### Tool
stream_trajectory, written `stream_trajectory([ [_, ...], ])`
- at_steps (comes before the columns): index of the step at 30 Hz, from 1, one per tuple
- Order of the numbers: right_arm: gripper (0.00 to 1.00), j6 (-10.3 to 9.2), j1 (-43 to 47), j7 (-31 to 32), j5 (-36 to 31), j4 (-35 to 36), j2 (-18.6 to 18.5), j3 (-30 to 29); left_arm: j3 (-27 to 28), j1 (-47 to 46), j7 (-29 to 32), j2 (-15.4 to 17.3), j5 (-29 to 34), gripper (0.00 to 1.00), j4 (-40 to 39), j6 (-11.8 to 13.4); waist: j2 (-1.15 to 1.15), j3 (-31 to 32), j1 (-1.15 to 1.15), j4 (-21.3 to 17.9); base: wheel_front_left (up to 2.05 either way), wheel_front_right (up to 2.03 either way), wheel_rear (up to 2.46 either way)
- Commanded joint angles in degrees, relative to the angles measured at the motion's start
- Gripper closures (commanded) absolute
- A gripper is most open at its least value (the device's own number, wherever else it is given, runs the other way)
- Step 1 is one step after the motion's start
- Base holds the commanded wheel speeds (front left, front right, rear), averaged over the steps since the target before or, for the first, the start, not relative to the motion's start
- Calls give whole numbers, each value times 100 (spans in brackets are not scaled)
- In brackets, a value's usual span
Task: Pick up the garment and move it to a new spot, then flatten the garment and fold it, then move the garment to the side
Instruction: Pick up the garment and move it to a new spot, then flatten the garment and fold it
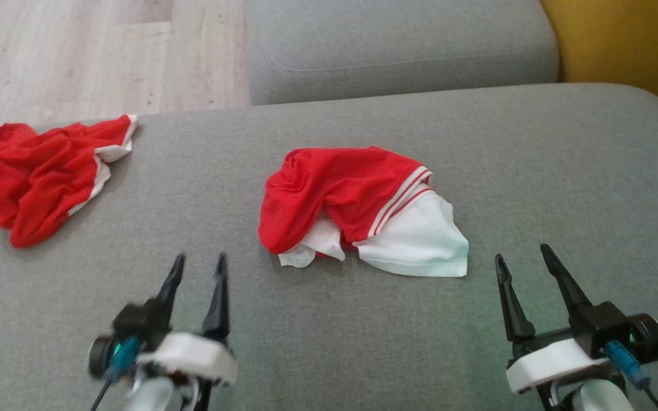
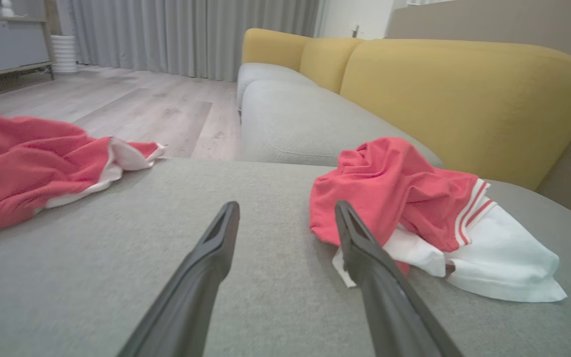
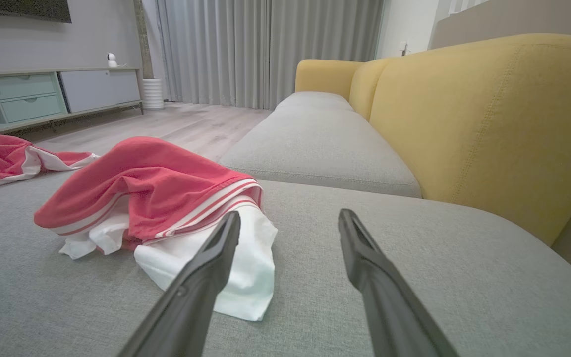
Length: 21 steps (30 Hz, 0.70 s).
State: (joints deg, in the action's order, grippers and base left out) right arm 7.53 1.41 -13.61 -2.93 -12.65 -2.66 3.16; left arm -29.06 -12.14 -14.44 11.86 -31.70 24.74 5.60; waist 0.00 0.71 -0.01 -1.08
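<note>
Crumpled red-and-white garment [image 1: 363,211] lying mid-cushion on the grey sofa seat [image 1: 363,354], ahead of the left gripper [image 1: 200,258] and right gripper [image 1: 522,252], both with jaws spread and empty; flattening, folding and setting aside judged not yet done, with a second red garment [image 1: 37,171] at the cushion's left edge.

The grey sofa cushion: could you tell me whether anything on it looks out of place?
The red and white fabric garment lies crumpled in a heap on the grey sofa cushion; a second red fabric garment is bunched at its left edge.
</note>
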Motion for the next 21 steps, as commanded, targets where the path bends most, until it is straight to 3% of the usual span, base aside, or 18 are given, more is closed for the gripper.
stream_trajectory([
  [1,0,-4,-133,0,45,222,-21,113,355,-33,-55,156,41,0,-357,79,0,41,1,57,0,0,0],
  [8,0,-4,17,-19,130,178,-21,87,892,1043,-55,102,122,0,-1163,348,0,98,1,187,0,0,0],
  [21,0,-4,89,-52,173,48,-21,165,1021,1595,-55,74,288,0,-1398,346,0,114,1,255,0,0,0],
])
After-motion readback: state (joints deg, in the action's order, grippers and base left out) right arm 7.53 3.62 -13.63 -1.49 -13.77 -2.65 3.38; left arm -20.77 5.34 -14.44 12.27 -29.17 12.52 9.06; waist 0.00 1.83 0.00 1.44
